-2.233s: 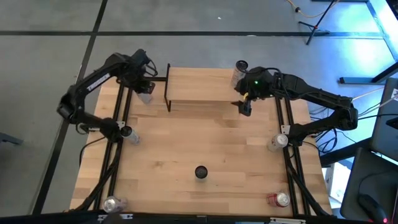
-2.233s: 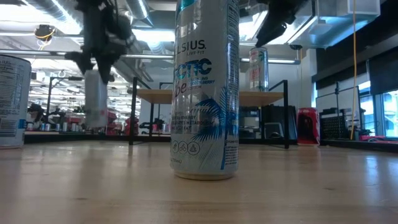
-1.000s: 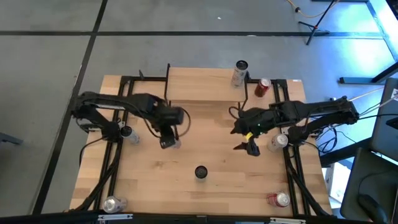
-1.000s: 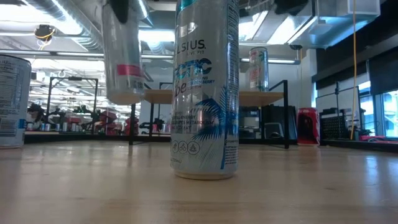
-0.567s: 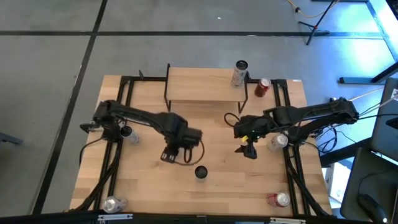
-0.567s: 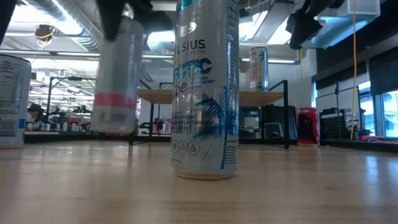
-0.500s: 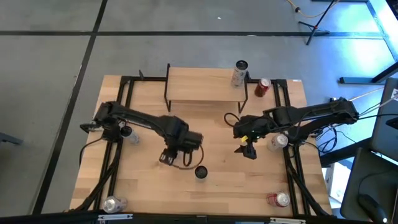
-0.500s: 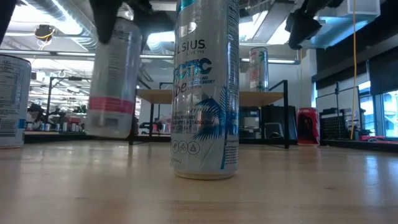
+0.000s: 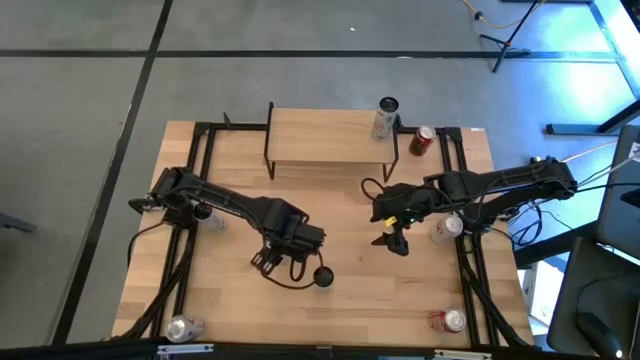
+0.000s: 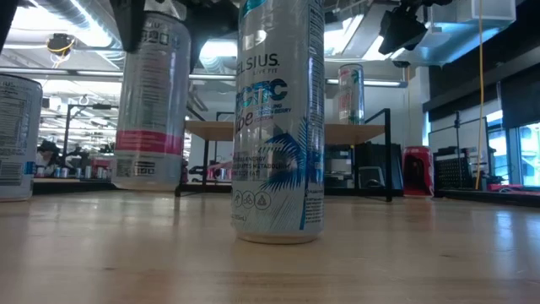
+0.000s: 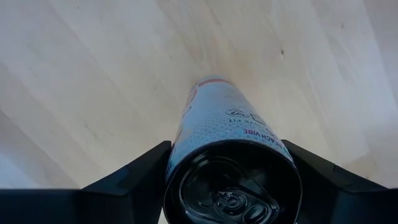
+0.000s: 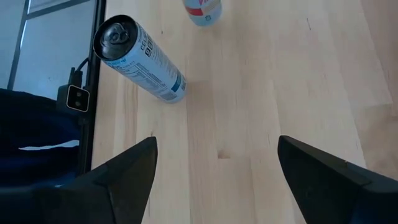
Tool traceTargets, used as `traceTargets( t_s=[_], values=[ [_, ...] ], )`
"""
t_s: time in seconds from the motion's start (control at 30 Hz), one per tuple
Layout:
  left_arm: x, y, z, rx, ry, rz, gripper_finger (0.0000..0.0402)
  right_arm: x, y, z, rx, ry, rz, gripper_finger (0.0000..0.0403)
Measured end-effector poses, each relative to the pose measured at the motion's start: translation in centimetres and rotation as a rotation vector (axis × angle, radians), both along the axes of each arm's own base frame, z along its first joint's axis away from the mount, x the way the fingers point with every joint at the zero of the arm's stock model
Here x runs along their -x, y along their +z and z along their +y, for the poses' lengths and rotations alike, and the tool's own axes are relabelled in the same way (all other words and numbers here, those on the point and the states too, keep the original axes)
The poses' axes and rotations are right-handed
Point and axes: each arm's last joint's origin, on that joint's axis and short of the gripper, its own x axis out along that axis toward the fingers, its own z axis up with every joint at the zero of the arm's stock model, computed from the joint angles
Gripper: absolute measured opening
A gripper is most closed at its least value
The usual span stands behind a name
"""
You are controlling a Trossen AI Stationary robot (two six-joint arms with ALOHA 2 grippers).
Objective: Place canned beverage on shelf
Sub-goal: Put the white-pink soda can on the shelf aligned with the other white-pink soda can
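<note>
The left gripper (image 11: 227,180), carried away from the shelf (image 9: 325,137), is lowering its can (image 11: 233,155) onto the counter (image 9: 360,290), fingers easing; right fingers (image 12: 124,177) are standing apart.

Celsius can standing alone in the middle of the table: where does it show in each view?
High view: Celsius can, dark top, low centre, in front of the shelf.
Low view: the big can in the foreground, centre.
Left wrist view: not in it; only the pink-banded can shows.
Right wrist view: upper left, near the table edge.
Shared landmark: the shelf, behind the can in the low view.
</note>
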Motion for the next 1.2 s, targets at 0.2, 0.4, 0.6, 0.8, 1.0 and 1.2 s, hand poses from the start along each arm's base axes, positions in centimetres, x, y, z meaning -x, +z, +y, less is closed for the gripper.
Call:
traceTargets(
  t_s=[0.2, 0.4, 0.6, 0.8, 1.0, 1.2],
  values=[
    [-0.7, 0.0, -0.2, 0.020, 0.000, -0.068, 0.0258, 0.0, 0.0, 0.0, 0.000, 0.000, 0.000, 0.0319],
    [-1.1, 0.1, -0.3, 0.031, 0.001, -0.109, 0.0259, 0.0, 0.0, 0.0, 0.000, 0.000, 0.000, 0.0319],
    [-1.4, -0.1, -0.3, 0.027, 0.011, -0.122, 0.0259, 0.0, 0.0, 0.0, 0.010, -0.009, -0.002, 0.0319],
    [-1.8, -2.1, -0.5, 0.008, 0.029, -0.049, 0.0260, 0.0, 0.0, -0.1, 0.015, -0.012, -0.002, 0.0319],
    [-2.0, -2.3, -0.7, -0.002, 0.031, -0.052, 0.0272, 0.0, 0.0, -0.1, 0.015, -0.012, -0.002, 0.0319],
    [-2.1, -2.4, -0.7, -0.006, 0.057, -0.057, 0.0315, 0.0, 0.0, -0.1, 0.015, -0.012, -0.002, 0.0319]
  ],
)
